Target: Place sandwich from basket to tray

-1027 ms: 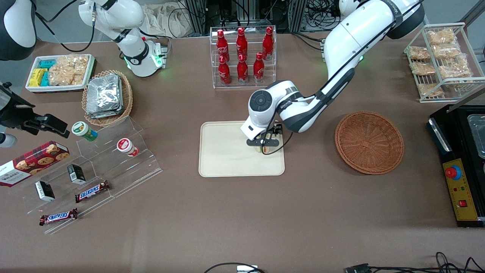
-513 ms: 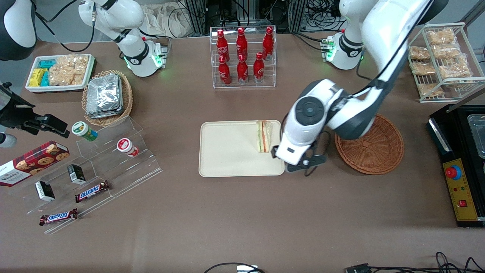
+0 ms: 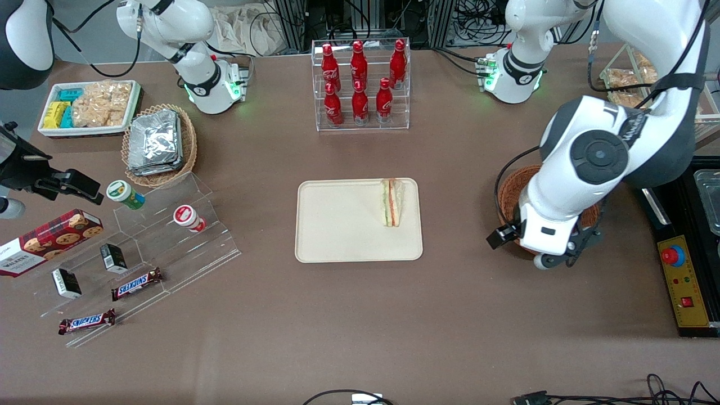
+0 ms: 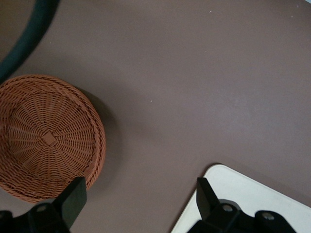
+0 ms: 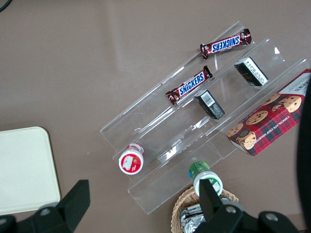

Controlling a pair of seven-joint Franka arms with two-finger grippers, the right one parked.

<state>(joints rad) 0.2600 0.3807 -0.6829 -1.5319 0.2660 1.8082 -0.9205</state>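
Observation:
The sandwich [image 3: 392,202] stands on its edge on the cream tray [image 3: 337,225], at the tray's end nearest the reddish-brown basket [image 3: 509,191]. The working arm covers most of that basket in the front view. The left wrist view shows the basket [image 4: 48,141] with nothing in it and one corner of the tray [image 4: 252,194]. My left gripper [image 3: 557,259] hangs high over the basket's edge nearest the front camera. It shows in the left wrist view [image 4: 138,199] open and empty, with bare table between its fingers [image 4: 73,199].
A clear rack of red bottles [image 3: 360,84] stands farther from the camera than the tray. A tan basket of foil packets [image 3: 160,143], a white dish [image 3: 90,107] and acrylic steps with snacks [image 3: 163,236] lie toward the parked arm's end. A black control box [image 3: 683,270] stands beside the basket.
The gripper let go of the sandwich on the tray, rose and swung away toward the working arm's end, over the basket. The sandwich stays on the tray.

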